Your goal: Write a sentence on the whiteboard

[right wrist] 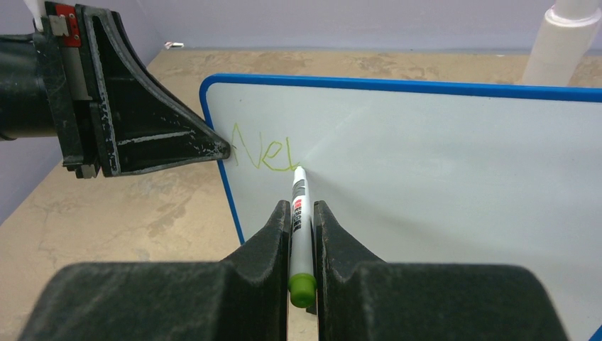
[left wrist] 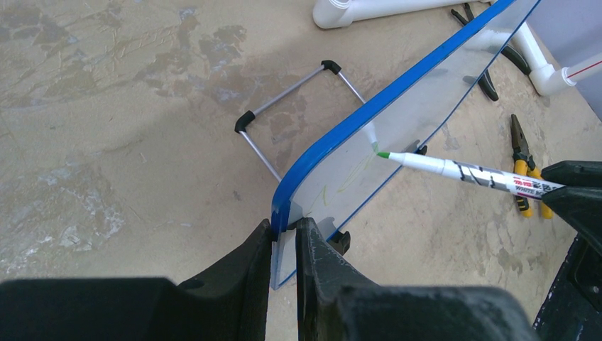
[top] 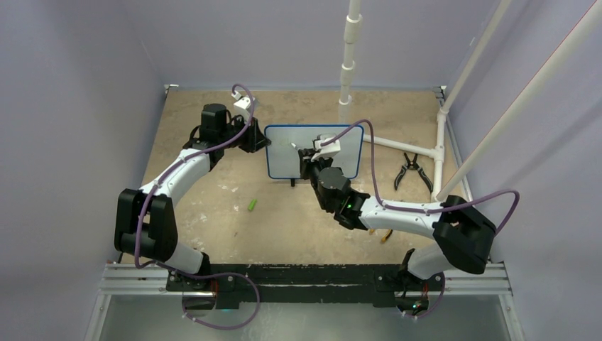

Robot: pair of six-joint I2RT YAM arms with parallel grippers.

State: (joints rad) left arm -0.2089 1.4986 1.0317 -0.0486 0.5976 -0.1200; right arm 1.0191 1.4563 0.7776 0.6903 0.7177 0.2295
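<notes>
Blue-framed whiteboard [right wrist: 426,177] pinched by left tool [left wrist: 285,226], "WHITE BO…" marker [left wrist: 461,170] pinched in right tool [right wrist: 301,207], sentence [right wrist: 259,153] reading "Ne…" in green

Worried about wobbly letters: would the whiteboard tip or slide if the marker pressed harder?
Alone, probably tippy: the whiteboard stands propped on a thin wire stand. The left gripper clamps its edge, which should steady it. Thin panel, so likely light.

We see a white whiteboard [right wrist: 440,185] edged in blue, faint green lettering [right wrist: 259,153], a white marker [right wrist: 298,206] with green tip and cap, a mottled tan table [left wrist: 106,106]
</notes>
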